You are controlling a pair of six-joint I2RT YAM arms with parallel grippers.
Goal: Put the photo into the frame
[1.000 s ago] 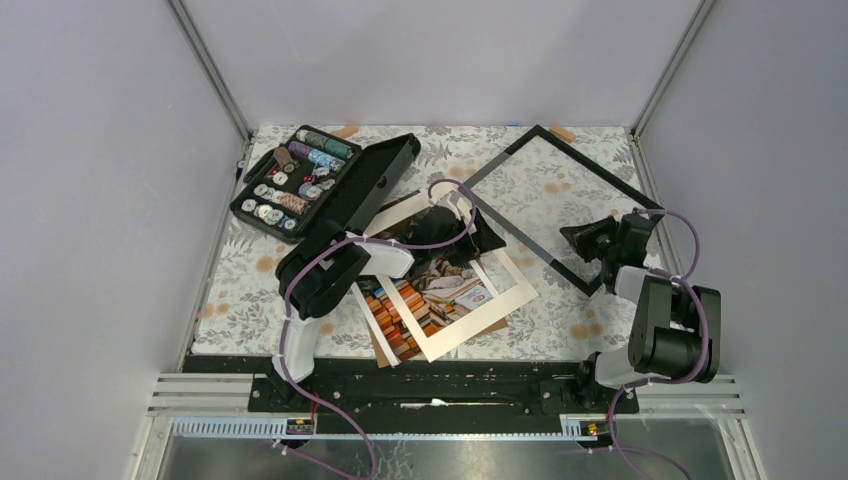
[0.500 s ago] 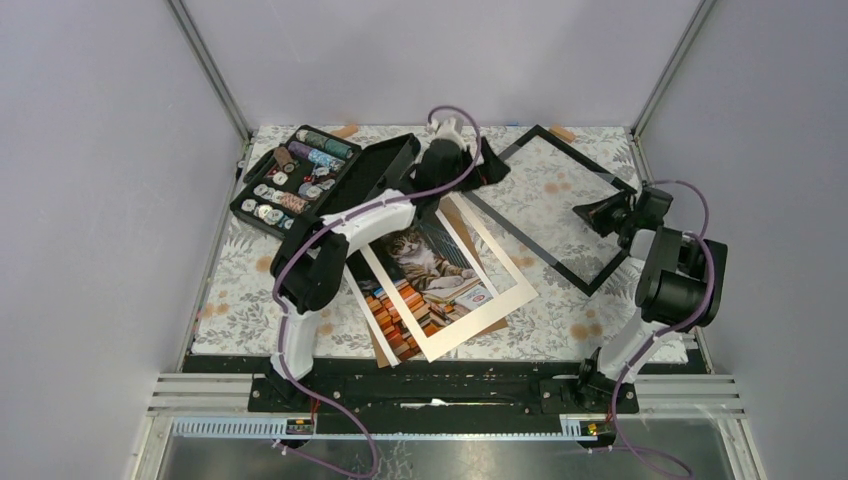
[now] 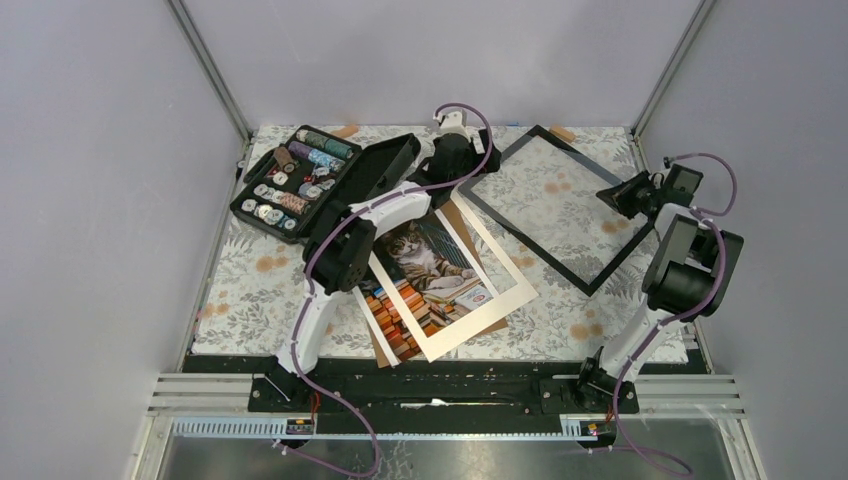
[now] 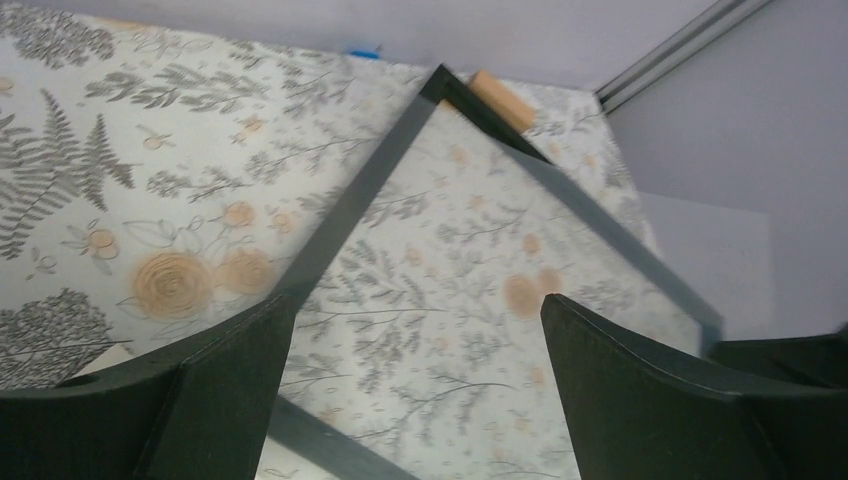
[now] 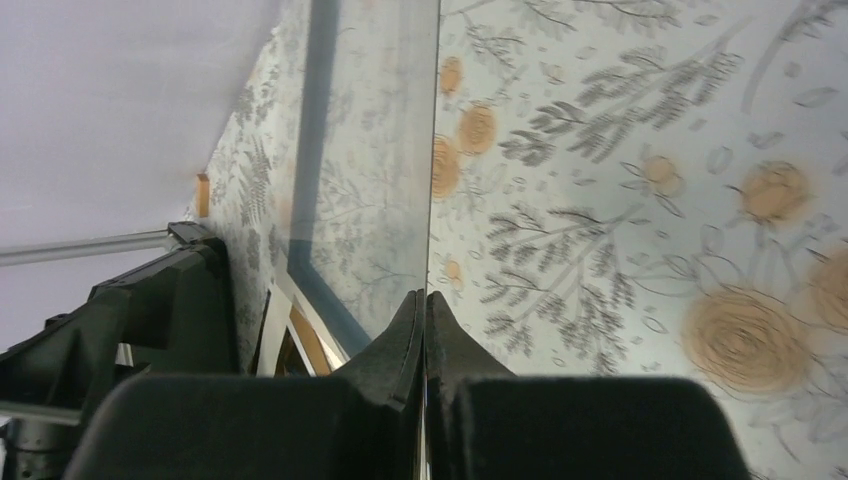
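My left arm is stretched far out across the tabletop (image 3: 250, 290). Its wrist hangs over the frame's (image 3: 555, 208) left corner and its camera looks along the glass toward the frame's far corner. My right arm stands folded at the frame's right side, with its forearm raised and its wrist bent in toward the frame's right edge.

From above, my left forearm covers the top left corner of the photo (image 3: 425, 255). The photo lies flat just to the near left of the frame, outside it. A cream mat (image 3: 505, 285) lies askew on the photo, so only the cat and part of the books show through its opening. A strip of books sticks out past the mat on the side away from the frame. A brown board (image 3: 490, 326) peeks out underneath. I cannot tell whether the mat touches the frame's near left edge. In the right wrist view the edge of the glass is a thin line, and I cannot tell how far it sits off the tabletop. The case of thread spools (image 3: 300, 180) lies open, well to the left of the frame.

My left gripper (image 4: 417, 305) is spread wide and holds nothing, with the frame's black rim and glass showing between its fingers (image 4: 215, 390). My right gripper (image 5: 426, 298) is pinched tight on the edge of the glass, above the frame.
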